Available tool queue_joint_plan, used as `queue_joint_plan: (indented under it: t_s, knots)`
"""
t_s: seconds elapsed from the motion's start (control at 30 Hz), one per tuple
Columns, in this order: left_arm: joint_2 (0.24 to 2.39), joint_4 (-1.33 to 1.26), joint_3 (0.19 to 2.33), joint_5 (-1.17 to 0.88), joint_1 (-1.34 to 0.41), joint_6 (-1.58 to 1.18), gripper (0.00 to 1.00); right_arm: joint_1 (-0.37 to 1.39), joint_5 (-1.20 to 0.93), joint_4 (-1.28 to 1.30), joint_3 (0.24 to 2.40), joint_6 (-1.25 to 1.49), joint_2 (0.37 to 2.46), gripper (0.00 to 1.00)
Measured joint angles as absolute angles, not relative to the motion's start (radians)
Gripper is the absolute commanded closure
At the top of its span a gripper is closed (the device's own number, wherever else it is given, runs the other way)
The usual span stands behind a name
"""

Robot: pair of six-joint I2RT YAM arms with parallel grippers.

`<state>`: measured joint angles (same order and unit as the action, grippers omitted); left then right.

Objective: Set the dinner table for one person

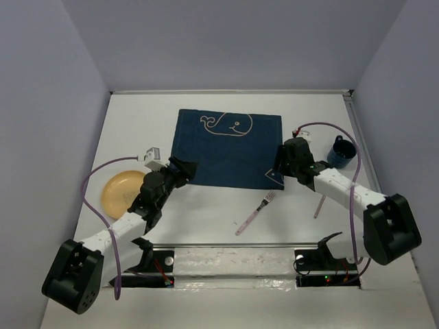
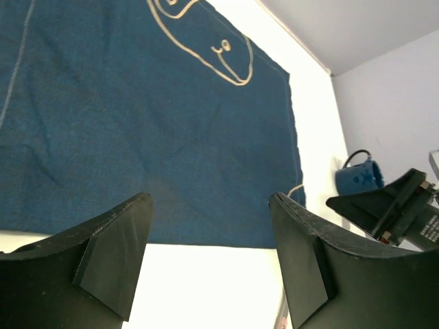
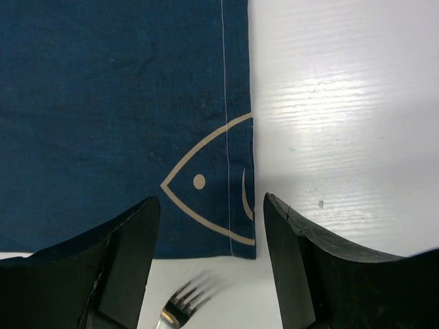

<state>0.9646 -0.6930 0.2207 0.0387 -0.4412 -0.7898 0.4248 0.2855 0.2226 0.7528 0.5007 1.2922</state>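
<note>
The white dinner table carries a navy placemat with a whale drawing, lying flat at the middle back. My left gripper is open and empty over the mat's near left corner; in the left wrist view the mat's near edge lies between the fingers. My right gripper is open and empty over the mat's near right corner. A yellow plate sits at the left. A pink-handled fork lies in front of the mat, its tines in the right wrist view. A blue mug stands at the right.
A thin pinkish utensil lies beside the right arm. Pale lavender walls enclose the table on three sides. The mug and the right gripper's dark body show at the right of the left wrist view.
</note>
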Motion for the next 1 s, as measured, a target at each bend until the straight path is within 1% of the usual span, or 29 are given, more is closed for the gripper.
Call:
queue_joint_plan:
  t_s: [0.17, 0.2, 0.27, 0.43, 0.57, 0.77, 0.9, 1.0]
  knots:
    - [0.958, -0.624, 0.216, 0.082, -0.441, -0.77, 0.23, 0.425, 0.28, 0.216, 0.786, 0.499, 1.453, 0.43]
    - [0.969, -0.618, 0.216, 0.089, -0.441, -0.765, 0.23, 0.425, 0.281, 0.216, 0.791, 0.503, 1.473, 0.46]
    - [1.013, -0.595, 0.221, 0.104, -0.441, -0.748, 0.22, 0.425, 0.285, 0.216, 0.793, 0.509, 1.504, 0.48]
    - [1.119, -0.499, 0.256, 0.133, -0.441, -0.712, 0.24, 0.425, 0.302, 0.216, 0.796, 0.529, 1.536, 0.52]
    - [1.114, -0.446, 0.257, 0.173, -0.441, -0.71, 0.25, 0.425, 0.308, 0.216, 0.799, 0.533, 1.556, 0.53]
    - [1.1, -0.362, 0.291, 0.245, -0.441, -0.694, 0.28, 0.422, 0.315, 0.213, 0.804, 0.526, 1.557, 0.61]
    - [1.158, -0.351, 0.336, 0.266, -0.441, -0.686, 0.3, 0.406, 0.313, 0.212, 0.804, 0.516, 1.558, 0.62]
    - [1.227, -0.339, 0.368, 0.265, -0.441, -0.676, 0.34, 0.383, 0.303, 0.21, 0.807, 0.506, 1.563, 0.54]
